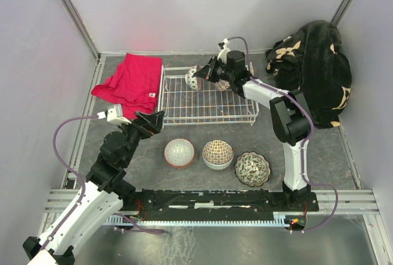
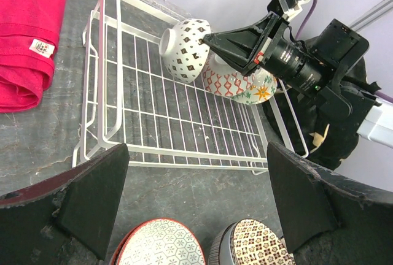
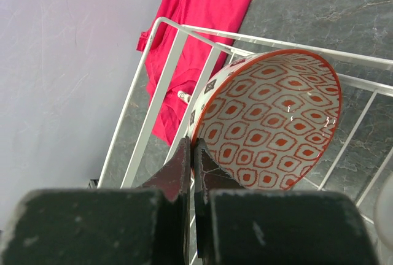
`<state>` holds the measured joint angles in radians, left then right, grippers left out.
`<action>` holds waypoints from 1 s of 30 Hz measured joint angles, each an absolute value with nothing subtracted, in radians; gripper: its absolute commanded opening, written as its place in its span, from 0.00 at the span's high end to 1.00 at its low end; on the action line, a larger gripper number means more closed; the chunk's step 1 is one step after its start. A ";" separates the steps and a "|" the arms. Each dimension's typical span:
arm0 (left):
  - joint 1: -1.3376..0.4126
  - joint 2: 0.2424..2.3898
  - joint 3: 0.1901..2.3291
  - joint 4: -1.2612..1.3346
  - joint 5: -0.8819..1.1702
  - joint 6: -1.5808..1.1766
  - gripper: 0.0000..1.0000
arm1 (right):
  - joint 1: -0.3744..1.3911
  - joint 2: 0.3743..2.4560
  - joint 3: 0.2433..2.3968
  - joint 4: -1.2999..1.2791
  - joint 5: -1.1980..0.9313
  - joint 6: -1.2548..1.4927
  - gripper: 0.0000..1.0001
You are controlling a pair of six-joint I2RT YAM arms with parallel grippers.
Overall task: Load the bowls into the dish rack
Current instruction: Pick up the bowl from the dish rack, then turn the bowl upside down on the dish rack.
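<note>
The white wire dish rack stands mid-table. My right gripper is shut on the rim of a bowl, white with dark diamonds outside and red lattice inside. It holds the bowl tilted on its side over the rack's far part. Two more bowls, one with red lattice and one with orange flowers, lie in the rack right beside it. Three bowls sit on the table in front of the rack: a red-rimmed one, a mosaic one and a floral one. My left gripper is open and empty, above the table near the rack's front left corner.
A red cloth lies left of the rack. A black floral blanket is heaped at the far right. Walls enclose the back and sides.
</note>
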<state>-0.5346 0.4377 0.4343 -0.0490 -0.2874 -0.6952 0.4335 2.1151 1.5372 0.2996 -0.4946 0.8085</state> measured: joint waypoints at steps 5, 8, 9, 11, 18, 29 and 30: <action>-0.535 0.439 0.434 -0.049 -0.287 -0.695 0.01 | 0.416 2.115 1.506 0.353 -0.505 0.820 0.98; -0.535 0.440 0.434 -0.048 -0.287 -0.695 0.01 | 0.406 2.115 1.489 0.380 -0.519 0.829 0.98; -0.535 0.440 0.434 -0.047 -0.287 -0.696 0.01 | 0.403 2.115 1.486 0.386 -0.523 0.832 0.98; -0.535 0.440 0.434 -0.047 -0.287 -0.695 0.01 | 0.400 2.115 1.478 0.398 -0.527 0.834 0.98; -0.535 0.440 0.434 -0.046 -0.287 -0.695 0.01 | 0.391 2.114 1.446 0.454 -0.542 0.842 0.98; -0.535 0.440 0.434 -0.046 -0.287 -0.695 0.01 | 0.381 2.075 1.390 0.458 -0.515 0.812 0.98; -0.535 0.440 0.434 -0.046 -0.287 -0.695 0.01 | 0.381 2.069 1.386 0.451 -0.508 0.804 0.98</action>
